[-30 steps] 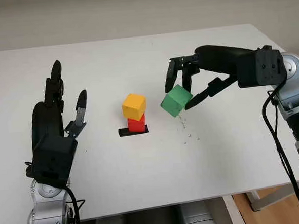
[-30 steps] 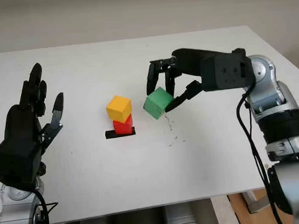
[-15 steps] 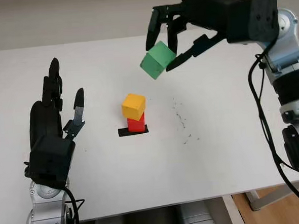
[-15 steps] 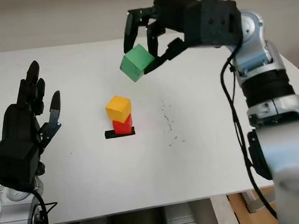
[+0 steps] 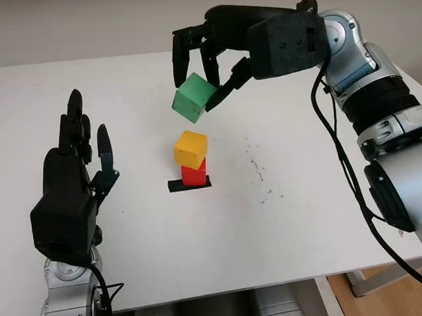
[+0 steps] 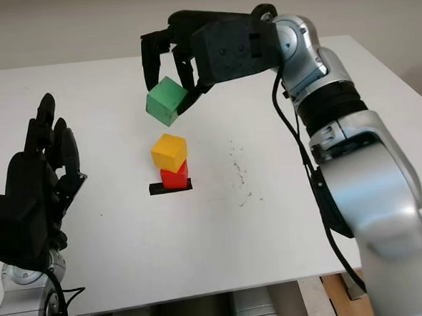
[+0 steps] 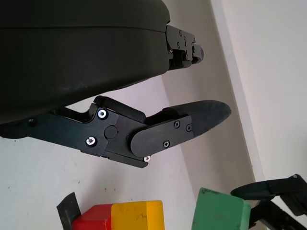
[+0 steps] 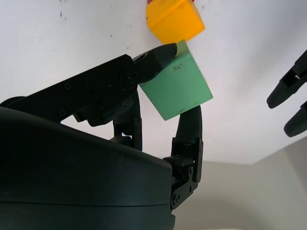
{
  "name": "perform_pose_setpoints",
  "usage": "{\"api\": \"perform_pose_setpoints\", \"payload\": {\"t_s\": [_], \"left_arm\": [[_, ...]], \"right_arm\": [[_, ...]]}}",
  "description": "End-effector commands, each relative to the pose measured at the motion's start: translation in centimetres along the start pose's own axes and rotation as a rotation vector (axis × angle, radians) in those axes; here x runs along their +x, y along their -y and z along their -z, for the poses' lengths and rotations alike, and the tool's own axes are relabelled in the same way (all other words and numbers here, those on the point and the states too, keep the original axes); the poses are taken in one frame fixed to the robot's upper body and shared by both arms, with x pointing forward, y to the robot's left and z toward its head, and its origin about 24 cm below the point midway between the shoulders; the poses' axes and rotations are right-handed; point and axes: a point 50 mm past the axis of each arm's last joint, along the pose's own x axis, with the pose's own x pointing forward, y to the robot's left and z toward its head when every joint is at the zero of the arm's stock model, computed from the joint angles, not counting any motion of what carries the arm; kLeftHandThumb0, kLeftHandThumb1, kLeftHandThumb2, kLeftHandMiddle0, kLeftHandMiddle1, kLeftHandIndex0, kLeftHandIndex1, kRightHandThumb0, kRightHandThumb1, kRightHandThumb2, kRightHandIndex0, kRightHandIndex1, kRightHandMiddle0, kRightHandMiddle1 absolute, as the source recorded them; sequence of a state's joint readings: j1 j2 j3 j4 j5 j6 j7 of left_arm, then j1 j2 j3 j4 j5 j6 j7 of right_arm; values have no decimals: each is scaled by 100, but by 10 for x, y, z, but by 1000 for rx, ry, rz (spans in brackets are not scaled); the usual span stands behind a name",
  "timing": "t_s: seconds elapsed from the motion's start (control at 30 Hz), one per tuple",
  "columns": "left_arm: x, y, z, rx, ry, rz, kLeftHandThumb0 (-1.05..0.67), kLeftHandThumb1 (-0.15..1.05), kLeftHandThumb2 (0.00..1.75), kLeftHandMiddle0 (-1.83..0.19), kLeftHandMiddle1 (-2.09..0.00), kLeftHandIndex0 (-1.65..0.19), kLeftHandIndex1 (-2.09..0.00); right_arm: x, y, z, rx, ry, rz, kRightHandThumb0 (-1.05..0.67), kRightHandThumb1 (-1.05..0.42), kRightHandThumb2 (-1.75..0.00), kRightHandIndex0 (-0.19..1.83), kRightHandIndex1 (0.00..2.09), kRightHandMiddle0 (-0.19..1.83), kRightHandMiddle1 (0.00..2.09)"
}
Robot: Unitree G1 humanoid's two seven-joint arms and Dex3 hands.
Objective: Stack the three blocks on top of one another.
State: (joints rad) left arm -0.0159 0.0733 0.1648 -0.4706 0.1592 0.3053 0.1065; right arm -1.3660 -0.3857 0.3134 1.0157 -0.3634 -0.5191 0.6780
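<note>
Right hand [image 5: 204, 72] gripping green block [image 5: 193, 98], above yellow block [image 5: 190, 149] on red block [image 5: 194, 175]; left hand [image 5: 73, 184] open.

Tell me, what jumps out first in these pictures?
The right hand holds a green block in the air above the white table, tilted, just over a small tower. That tower is a yellow block sitting on a red block at the table's middle. The left hand is open, raised at the left.

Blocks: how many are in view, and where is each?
3. The red block sits on the table, the yellow block on it, and the green block is held above by the right robot hand.
</note>
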Motion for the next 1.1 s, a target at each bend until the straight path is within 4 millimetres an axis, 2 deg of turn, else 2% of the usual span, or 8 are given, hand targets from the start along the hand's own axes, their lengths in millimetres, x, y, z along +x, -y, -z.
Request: {"api": "perform_pose_setpoints", "payload": {"t_s": [0.0,0.2,0.5,1.07], "left_arm": [[1,-1,-10,-29,32,-13,-76,105,68,-5,-4,1,-9],[1,-1,-10,-61,20,-6,-77,105,67,-2,-3,3,-8],[-2,0,-7,-49,2,6,-78,105,67,-1,-4,4,-7],[-4,2,-8,-41,3,12,-78,105,66,-1,-5,3,-7]], "right_arm": [[4,8,-9,-30,10,-7,-26,-93,-6,59,134,46,148],[9,-3,-8,-24,3,-67,-26,-92,-5,55,146,43,156],[9,-11,-4,-32,8,-117,-25,-93,-6,58,137,49,151],[9,-17,-2,-38,6,-140,-24,-92,-5,55,141,44,154]]}}
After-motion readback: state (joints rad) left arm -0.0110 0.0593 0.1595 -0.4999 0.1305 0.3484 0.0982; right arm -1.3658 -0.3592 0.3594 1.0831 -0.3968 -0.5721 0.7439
